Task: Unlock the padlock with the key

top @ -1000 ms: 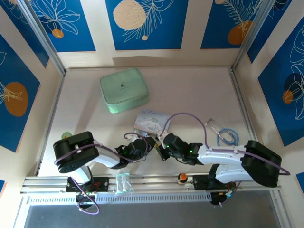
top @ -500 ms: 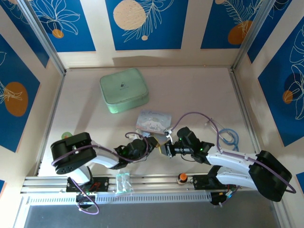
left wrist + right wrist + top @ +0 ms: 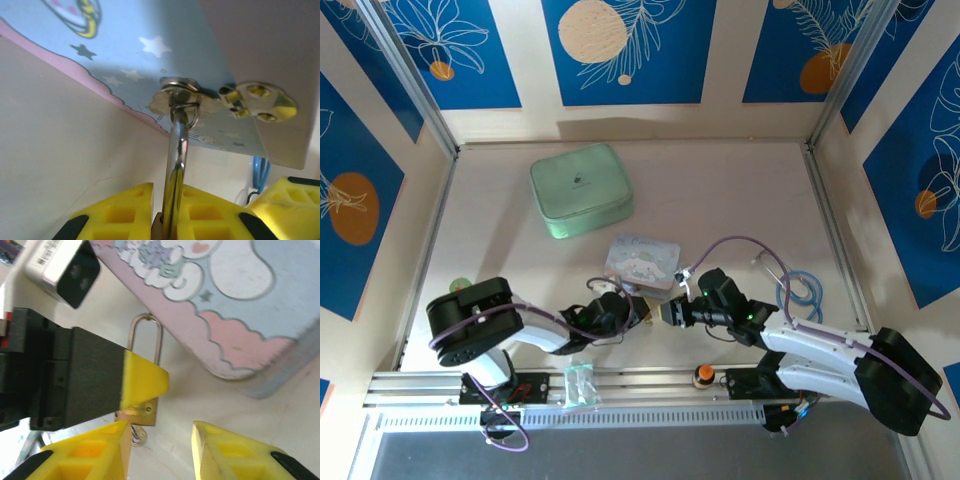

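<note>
Padlock [image 3: 176, 150] within left end effector [image 3: 167, 220]

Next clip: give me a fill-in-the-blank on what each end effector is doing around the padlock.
The left end effector is shut on the brass ___.
The right end effector stands ___ near the key.
The silver ___ passes through the latch of the cartoon tin.
Missing: padlock; open; shackle.

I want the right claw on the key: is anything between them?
Nothing visible does. What looks like the key pokes out under the padlock, right beside one finger of the open right claw; the left claw clamps the padlock.
</note>
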